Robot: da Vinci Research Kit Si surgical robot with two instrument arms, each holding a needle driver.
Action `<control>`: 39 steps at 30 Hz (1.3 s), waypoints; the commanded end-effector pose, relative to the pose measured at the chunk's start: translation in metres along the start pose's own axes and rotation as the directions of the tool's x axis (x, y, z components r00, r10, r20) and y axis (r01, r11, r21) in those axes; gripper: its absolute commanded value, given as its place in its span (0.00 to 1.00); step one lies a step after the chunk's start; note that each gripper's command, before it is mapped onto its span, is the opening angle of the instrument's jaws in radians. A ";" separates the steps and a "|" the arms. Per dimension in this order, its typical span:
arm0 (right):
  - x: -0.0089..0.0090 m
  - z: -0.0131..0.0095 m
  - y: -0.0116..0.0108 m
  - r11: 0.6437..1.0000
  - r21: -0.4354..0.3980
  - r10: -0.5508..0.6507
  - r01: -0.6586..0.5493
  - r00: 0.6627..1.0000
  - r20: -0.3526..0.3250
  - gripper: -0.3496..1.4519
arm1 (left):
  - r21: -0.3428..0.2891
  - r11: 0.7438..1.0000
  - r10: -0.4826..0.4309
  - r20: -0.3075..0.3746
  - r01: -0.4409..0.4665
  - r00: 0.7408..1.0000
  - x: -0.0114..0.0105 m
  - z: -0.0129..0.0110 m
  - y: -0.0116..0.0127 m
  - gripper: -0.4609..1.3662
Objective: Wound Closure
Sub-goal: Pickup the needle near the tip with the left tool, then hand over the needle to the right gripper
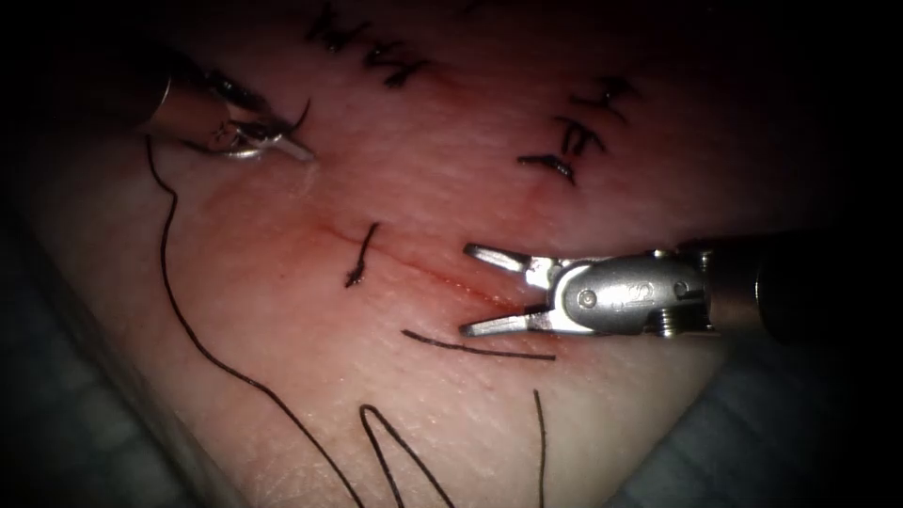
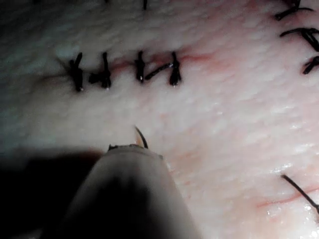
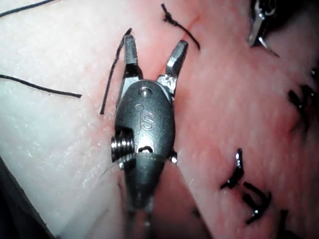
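Left pincer, up left of the cut, grips the needle; thread trails down. One knotted stitch crosses the cut; its right stretch looks unclosed, right pincer wide, empty above it

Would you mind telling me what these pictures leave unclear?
- Left tool: a thin dark curve rises at its tip in the endoscope view; needle or thread, too small to tell.
- Its jaws: covered by its own shaft in the left wrist view.
- Thread: cut off at the endoscope view's edge.
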 end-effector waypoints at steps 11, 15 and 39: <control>0.0000 0.0000 0.0000 1.000 0.000 0.000 0.000 1.000 0.000 0.73 | 0.022 0.993 0.119 -0.024 -0.118 0.993 0.0015 -0.0025 0.0006 0.06; 0.0000 0.0000 0.0000 1.000 0.000 0.000 0.000 1.000 0.001 0.72 | -0.009 0.986 0.166 -0.074 -0.167 0.983 0.0014 -0.0037 0.0016 0.06; -0.0003 -0.0006 0.0005 1.000 0.005 0.030 -0.030 0.999 0.011 0.66 | 0.085 0.799 0.573 -0.408 -0.595 0.711 0.0020 -0.0118 0.0064 0.06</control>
